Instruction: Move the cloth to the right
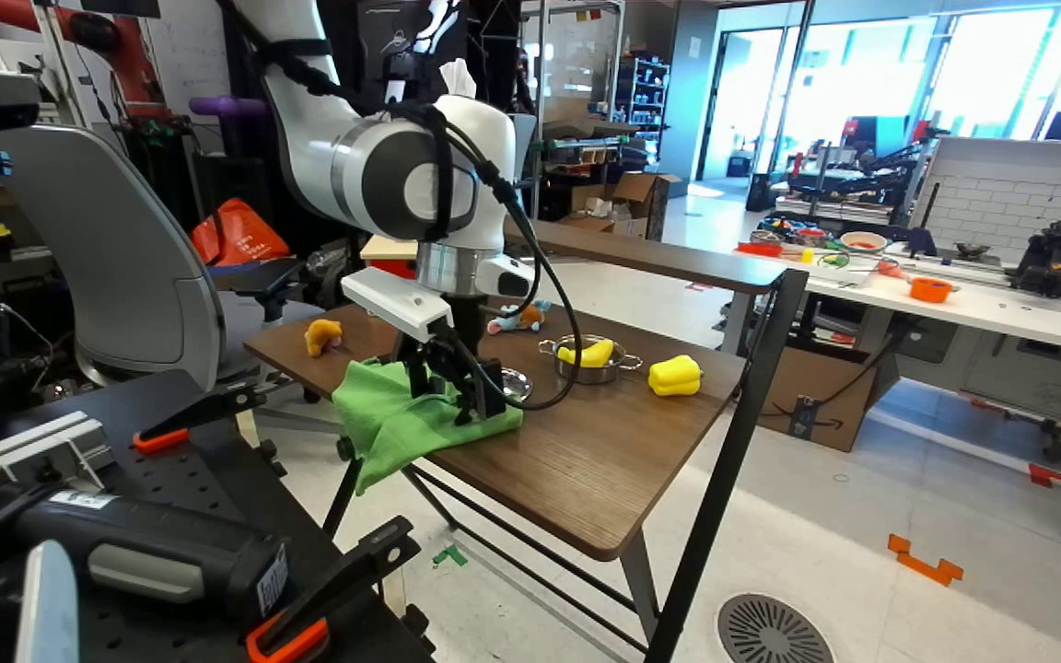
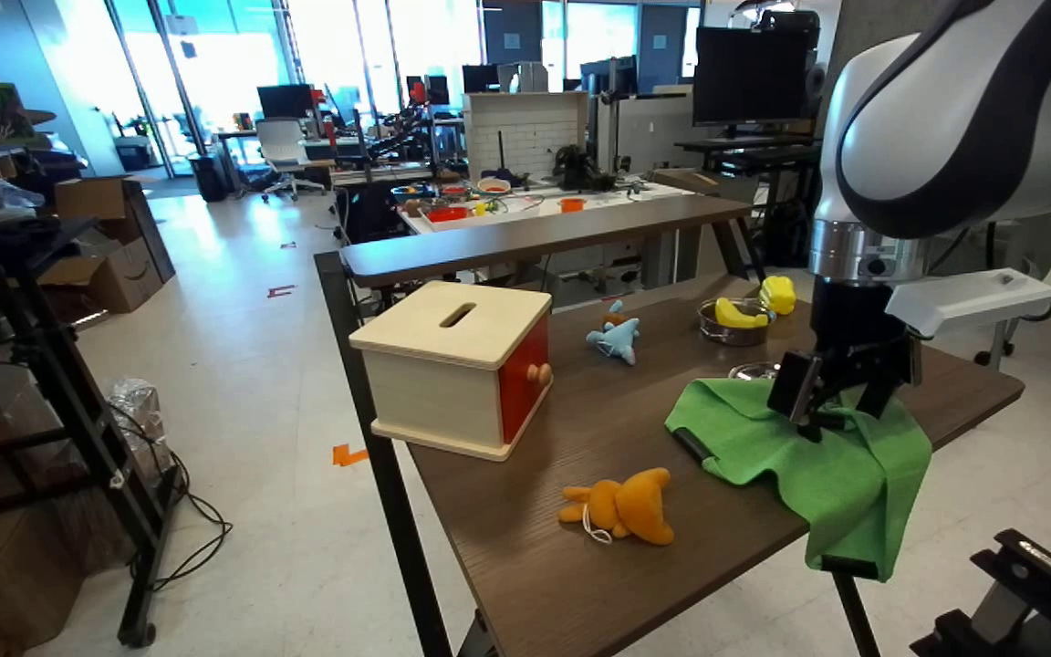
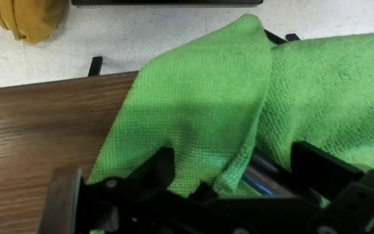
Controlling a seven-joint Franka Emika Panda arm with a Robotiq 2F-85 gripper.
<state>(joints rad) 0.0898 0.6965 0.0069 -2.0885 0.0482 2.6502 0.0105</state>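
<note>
The green cloth (image 1: 402, 414) lies crumpled over the edge of the brown table, with part hanging off the side. It also shows in the other exterior view (image 2: 854, 474), with black strips at its corners, and fills much of the wrist view (image 3: 206, 97). My gripper (image 3: 234, 156) points down at the cloth, its two fingers wide apart with a raised fold of cloth between them. A dark shiny piece shows beside the fold; I cannot tell what it is. The gripper shows low over the cloth in both exterior views (image 1: 448, 391) (image 2: 840, 406); fingertip contact is unclear.
A metal pot (image 1: 597, 370) with a yellow banana, a yellow pepper (image 1: 675, 376), a shiny lid (image 2: 754, 371), a blue plush toy (image 2: 617, 339) and an orange plush toy (image 2: 626, 506) are on the table (image 2: 525, 547). A wooden box (image 2: 434, 392) with a red door stands there too.
</note>
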